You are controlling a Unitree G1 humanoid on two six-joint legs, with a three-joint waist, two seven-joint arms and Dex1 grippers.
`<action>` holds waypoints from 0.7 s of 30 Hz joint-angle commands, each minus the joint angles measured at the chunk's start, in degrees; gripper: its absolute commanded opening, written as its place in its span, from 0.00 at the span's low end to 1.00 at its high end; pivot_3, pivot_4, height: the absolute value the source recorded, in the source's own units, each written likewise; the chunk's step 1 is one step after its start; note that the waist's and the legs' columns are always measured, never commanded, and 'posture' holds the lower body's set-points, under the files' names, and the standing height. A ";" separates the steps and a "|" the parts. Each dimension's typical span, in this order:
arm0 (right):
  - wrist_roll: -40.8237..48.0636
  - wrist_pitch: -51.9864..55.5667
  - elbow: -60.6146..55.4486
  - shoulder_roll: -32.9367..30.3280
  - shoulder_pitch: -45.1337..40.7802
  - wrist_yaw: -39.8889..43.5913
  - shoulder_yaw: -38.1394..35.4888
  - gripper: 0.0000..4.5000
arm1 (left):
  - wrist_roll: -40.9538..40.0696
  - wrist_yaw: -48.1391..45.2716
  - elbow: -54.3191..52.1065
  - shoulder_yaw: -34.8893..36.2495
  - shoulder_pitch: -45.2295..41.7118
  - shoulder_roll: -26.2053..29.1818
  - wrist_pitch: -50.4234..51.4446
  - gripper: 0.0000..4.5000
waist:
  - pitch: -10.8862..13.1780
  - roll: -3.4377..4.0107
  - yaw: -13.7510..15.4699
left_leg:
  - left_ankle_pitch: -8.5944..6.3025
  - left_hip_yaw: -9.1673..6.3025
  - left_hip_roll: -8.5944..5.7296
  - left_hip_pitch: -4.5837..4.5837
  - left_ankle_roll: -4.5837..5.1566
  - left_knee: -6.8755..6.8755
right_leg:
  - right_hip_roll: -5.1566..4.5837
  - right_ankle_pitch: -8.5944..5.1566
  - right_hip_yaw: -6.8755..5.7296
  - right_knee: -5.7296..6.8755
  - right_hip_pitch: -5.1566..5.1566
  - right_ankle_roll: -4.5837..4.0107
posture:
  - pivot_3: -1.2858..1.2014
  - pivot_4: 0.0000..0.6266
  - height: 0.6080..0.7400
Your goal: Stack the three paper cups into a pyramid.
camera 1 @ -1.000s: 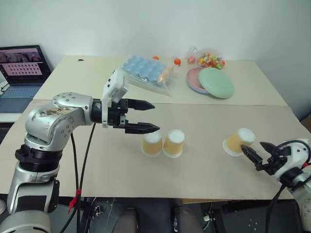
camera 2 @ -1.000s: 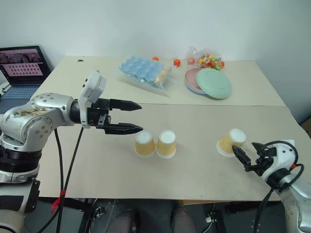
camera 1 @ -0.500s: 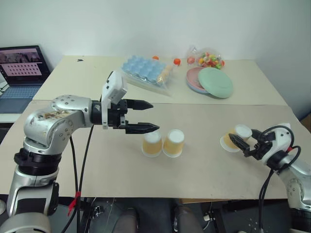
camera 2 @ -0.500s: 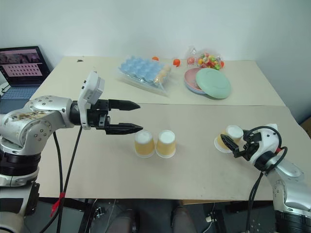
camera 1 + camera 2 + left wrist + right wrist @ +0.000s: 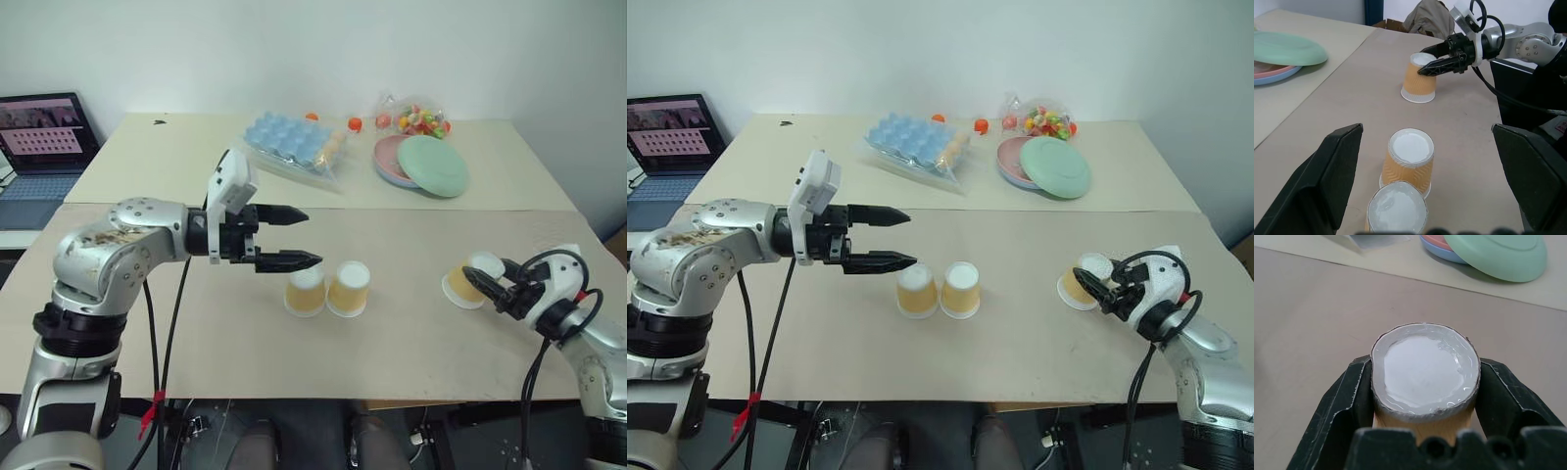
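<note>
The right tool (image 5: 1095,287) has advanced and closed on the lone upside-down cup (image 5: 1081,280), its fingers (image 5: 1342,401) hiding the cup's sides. The left tool (image 5: 284,238) hovers open beside two upside-down cups (image 5: 328,289) on the surface (image 5: 411,333).

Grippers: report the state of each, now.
Left gripper: open, holding nothing, above the table beside the two standing cups.
Right gripper: shut on the third cup.
</note>
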 commanded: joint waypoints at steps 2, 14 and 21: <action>2.95 8.24 -10.33 -6.35 -2.92 -0.13 -0.65 0.58 | -0.09 -0.73 -1.53 1.21 0.76 1.39 -0.83 1.00 | 0.02 0.06 -0.10 | 0.00 0.00 0.00 0.01 0.00 0.00 | 0.00 -0.01 0.00 0.01 0.00 0.01 | 0.52 0.24 0.97; 12.82 31.97 -18.14 -8.75 -34.56 -3.53 13.82 0.58 | 6.06 -4.00 3.53 2.61 12.89 5.95 -10.31 1.00 | 0.17 0.24 -0.14 | 0.00 -0.07 0.15 -0.06 0.00 -0.04 | 0.25 0.18 0.08 -0.02 -0.17 -0.41 | 0.52 0.24 0.97; 17.16 41.29 -20.09 -1.37 -42.56 -8.04 17.18 0.58 | 7.78 -3.73 1.58 1.73 16.01 4.81 -13.16 1.00 | 0.17 0.23 0.35 | 0.00 -0.14 0.12 -0.31 0.00 -0.02 | 0.19 0.19 0.01 -0.13 -0.27 -0.42 | 0.52 0.24 0.97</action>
